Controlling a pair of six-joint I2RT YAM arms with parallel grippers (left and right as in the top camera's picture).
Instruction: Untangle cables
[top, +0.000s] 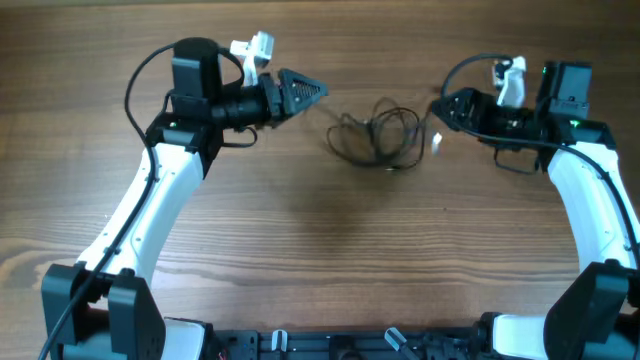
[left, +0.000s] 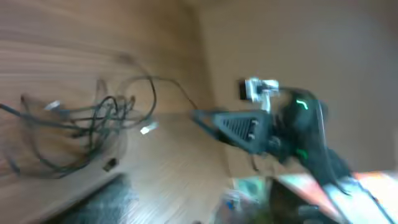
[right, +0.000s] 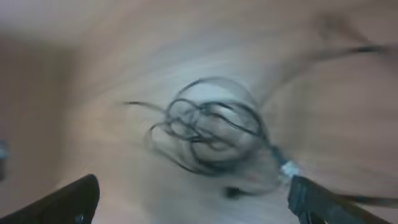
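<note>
Right hand (top: 447, 105): black fingers (right: 74, 199) are seen spread wide at both lower corners of the right wrist view, with nothing pinched between them. Left hand (top: 315, 92): seen from overhead as one dark wedge tapering to a point. The left wrist view is blurred, so whether it is spread or pressed together cannot be told. No strand is seen held by it.

Between the two hands and apart from both, the thin black flexible cables (top: 375, 135) are found lying in one loose heap of crossed loops on the brown wood-grain worktop (top: 300, 250). The right hand is the nearer; a small white plug end (top: 437, 143) lies just beside its tip. The left hand is pointed at the heap from the other side.

Step judged: approach, before any grasp. The heap should be entered at its rim, not its middle, so that a single strand is taken. The white plug end is suggested as the right hand's target, since it appears free of the knot. A loop on the opposite side should be taken by the left hand, and the pull kept slow and low, or the knot is likely to be tightened.

Containers: none seen in any view; the cables are carried by the worktop alone
</note>
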